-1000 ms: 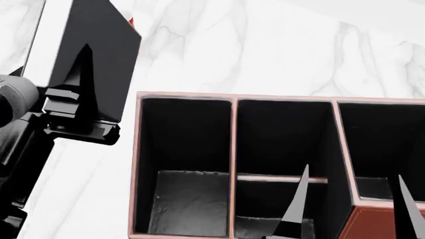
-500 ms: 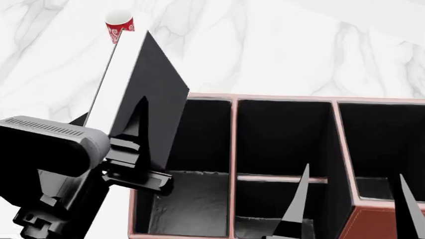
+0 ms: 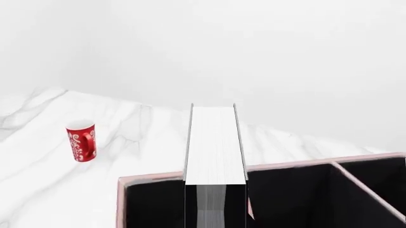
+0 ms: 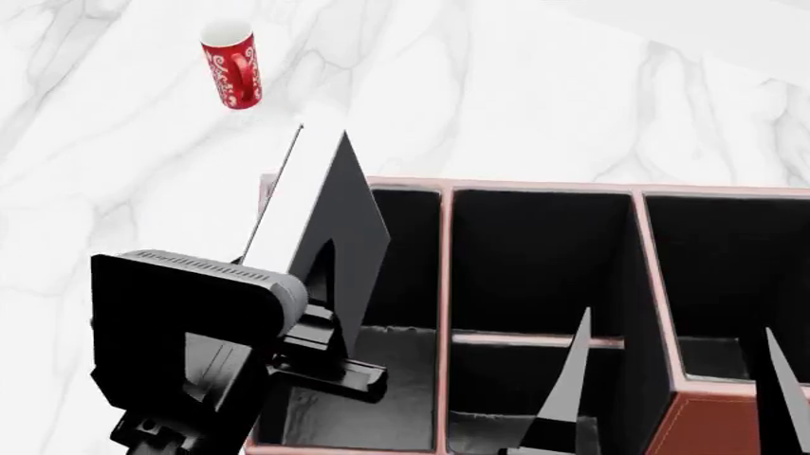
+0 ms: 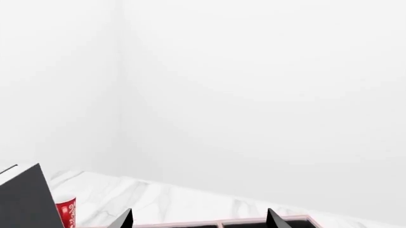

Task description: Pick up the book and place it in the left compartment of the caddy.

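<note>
Holding the book [image 4: 332, 216] upright in my left gripper [image 4: 314, 284], fingers clamped on its black covers, white page edges up; its lower end is still above the left compartment [image 4: 367, 379] of the caddy [image 4: 446, 246]. Right gripper [image 4: 671, 398]: fingers spread apart, holding nothing, over the caddy's right bays. Red patterned mug [image 4: 231, 64]: on the marble tabletop [image 4: 532, 85], well beyond the caddy.

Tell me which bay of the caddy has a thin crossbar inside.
The middle bay of the caddy: a thin crossbar splits it. The bays either side are undivided.
</note>
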### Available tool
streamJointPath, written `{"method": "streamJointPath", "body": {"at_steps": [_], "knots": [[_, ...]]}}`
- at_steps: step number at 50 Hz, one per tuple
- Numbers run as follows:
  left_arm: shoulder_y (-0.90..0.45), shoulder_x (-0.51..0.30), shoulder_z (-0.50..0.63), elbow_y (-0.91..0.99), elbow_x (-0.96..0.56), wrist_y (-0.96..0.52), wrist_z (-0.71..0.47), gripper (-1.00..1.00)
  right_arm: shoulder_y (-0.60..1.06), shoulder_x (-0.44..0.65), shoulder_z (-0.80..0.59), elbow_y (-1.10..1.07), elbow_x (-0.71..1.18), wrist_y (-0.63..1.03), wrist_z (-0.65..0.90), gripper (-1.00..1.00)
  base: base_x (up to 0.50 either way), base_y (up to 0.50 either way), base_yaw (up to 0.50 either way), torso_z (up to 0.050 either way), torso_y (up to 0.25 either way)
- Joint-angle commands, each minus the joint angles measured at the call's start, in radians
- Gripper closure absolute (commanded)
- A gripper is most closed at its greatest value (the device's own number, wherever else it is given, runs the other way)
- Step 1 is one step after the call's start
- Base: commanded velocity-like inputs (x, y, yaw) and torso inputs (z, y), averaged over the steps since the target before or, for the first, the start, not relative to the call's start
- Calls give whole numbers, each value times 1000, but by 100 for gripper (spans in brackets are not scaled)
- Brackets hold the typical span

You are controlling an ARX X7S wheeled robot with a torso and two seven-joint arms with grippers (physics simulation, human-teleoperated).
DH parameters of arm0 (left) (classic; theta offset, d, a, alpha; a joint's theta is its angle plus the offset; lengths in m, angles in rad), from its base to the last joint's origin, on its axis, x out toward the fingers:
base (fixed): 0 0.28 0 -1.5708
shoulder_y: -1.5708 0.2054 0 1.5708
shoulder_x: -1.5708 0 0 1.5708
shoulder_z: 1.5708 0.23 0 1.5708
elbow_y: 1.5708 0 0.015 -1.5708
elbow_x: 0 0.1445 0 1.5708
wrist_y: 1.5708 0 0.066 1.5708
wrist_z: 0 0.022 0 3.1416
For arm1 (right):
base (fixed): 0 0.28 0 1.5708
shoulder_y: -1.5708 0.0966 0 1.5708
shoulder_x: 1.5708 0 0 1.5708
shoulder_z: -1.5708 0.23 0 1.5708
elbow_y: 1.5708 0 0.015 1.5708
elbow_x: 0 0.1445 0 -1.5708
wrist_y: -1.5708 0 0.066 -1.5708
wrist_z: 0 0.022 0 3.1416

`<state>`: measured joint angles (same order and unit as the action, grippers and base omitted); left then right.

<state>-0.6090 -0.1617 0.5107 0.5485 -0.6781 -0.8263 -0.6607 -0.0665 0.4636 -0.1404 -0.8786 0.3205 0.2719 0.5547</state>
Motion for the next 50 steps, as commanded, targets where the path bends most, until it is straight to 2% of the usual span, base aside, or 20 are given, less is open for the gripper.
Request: {"method": "streamJointPath", "body": {"at_steps": [1,12,50], "knots": [[-5,24,43,-142,76,77,23,100,2,3,-2,1,3,-4,1,-100,0,0,0,0,0],[4,56,51,-285,106,148,29,100,2,7,-7,-8,4,2,6,-100,0,0,0,1,2],[24,109,128,-516,197,364,-11,100,23,7,-41,6,2,-2,4,-100,0,0,0,0,1]]}}
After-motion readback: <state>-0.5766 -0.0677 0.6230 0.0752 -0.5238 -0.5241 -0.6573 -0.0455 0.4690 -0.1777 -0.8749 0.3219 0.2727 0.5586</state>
